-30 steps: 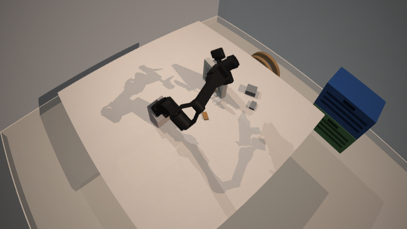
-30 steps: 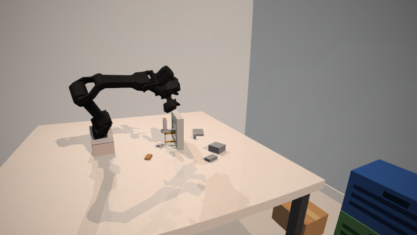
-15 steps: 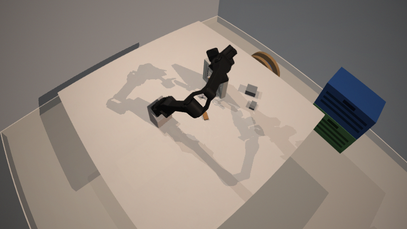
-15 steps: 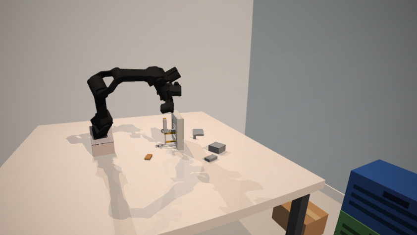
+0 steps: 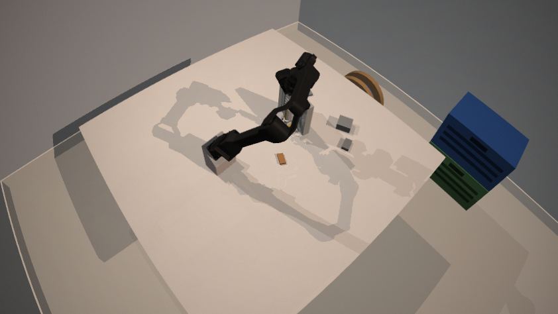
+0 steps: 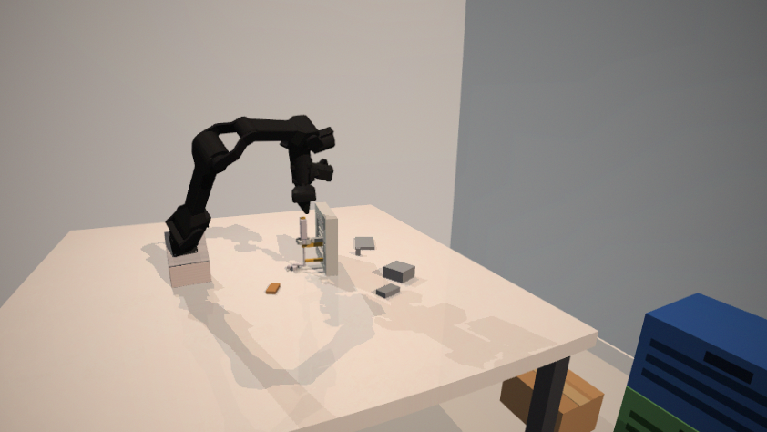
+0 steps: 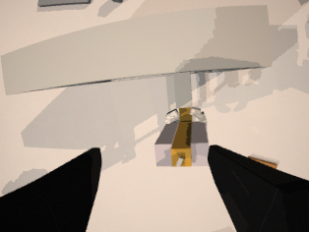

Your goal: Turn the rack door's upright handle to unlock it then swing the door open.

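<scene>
The claw (image 5: 287,82) (image 6: 306,210) (image 7: 155,154) is open, pointing straight down, its fingers parted and nothing gripped! Right below the tips, there's the handle (image 6: 302,228) (image 7: 181,147), standing upright on the near side of the rack (image 5: 307,118) (image 6: 332,246) (image 7: 148,49), the side facing the arm's base. In the wrist view it sits between the two fingers, well off centre, close to the right-hand one in that picture. Yellow strip down its middle, pale sides!

The rack stands upright on the table (image 5: 234,234) (image 6: 160,343). Out from there, an orange block (image 5: 281,158) (image 6: 272,288) (image 7: 264,162) lies flat on the base's side. Across the rack, a big grey block (image 5: 344,123) (image 6: 399,271) has a small grey block (image 5: 345,144) (image 6: 387,291) near it, and the exterior view adds a grey slab (image 6: 364,242). The arm (image 5: 253,136) (image 6: 276,129) arches over from its pale base block (image 5: 224,163) (image 6: 190,273). Off the table, a blue crate (image 5: 484,132) (image 6: 708,333) tops a green one (image 5: 460,183) (image 6: 644,418)!
</scene>
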Controlling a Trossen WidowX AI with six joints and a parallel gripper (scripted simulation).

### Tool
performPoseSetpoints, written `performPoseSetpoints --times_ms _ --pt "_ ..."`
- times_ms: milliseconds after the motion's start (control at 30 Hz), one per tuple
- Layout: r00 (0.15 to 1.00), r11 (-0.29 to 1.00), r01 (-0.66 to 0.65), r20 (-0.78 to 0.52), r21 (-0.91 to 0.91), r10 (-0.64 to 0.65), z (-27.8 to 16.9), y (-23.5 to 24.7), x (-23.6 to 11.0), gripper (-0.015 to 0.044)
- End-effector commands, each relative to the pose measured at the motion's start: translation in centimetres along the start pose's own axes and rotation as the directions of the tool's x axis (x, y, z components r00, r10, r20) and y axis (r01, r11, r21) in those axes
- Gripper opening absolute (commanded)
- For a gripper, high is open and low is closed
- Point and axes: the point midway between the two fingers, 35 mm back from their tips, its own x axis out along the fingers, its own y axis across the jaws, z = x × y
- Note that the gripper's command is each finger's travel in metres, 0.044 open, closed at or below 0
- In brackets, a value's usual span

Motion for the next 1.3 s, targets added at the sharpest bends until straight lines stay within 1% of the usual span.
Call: performPoseSetpoints --times_ms 0,300,500,1267 --pt "0.996 0.996 0.084 -0.038 -0.035 -0.085 -0.3 0.0 0.0 0.0295" --pt "0.957 0.957 0.259 -0.097 -0.13 -0.272 -0.8 -0.3 -0.1 0.0295" --pt "0.956 0.956 0.262 -0.098 -0.132 -0.276 -0.8 -0.4 0.1 0.0295" --pt "0.957 0.956 0.261 -0.097 -0.131 -0.275 -1.0 -1.3 3.8 0.0295"
